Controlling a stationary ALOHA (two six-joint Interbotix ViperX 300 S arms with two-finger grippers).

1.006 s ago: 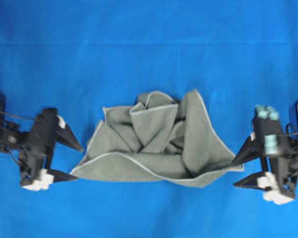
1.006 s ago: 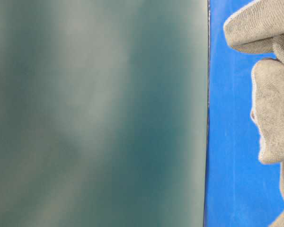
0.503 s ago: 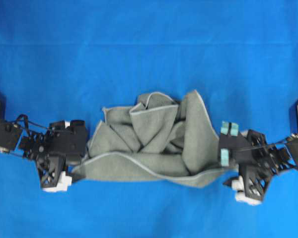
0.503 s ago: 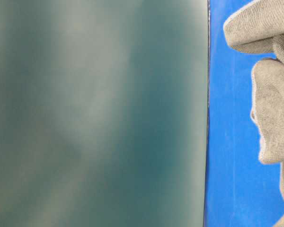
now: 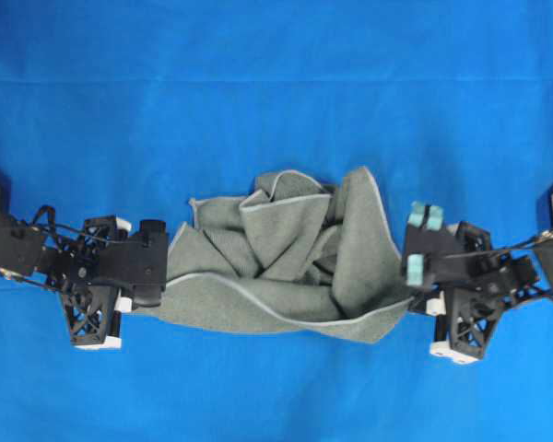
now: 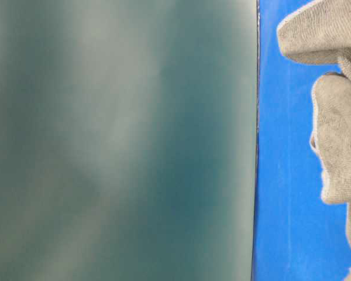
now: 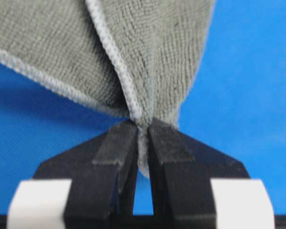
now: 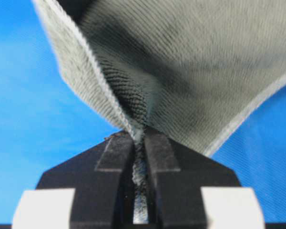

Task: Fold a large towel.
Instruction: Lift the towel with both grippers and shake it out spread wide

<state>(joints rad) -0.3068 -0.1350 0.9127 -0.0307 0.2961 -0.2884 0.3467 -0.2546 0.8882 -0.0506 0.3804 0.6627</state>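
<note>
You're pinching the towel (image 5: 286,253) at opposite corners — left gripper (image 7: 142,138) and right gripper (image 8: 139,138) both clamping hem — likely for spreading it flat.

Lighting/img quality: bright, even, diffuse overhead light; no glare.
Overhead view soft, low-res, dark corners. Table-level view mostly blocked by defocused grey-green blur (image 6: 123,140). Wrist views: towel (image 7: 133,57) weave sharp, blue table covering (image 7: 248,71) soft; faint shadow under the cloth.
</note>
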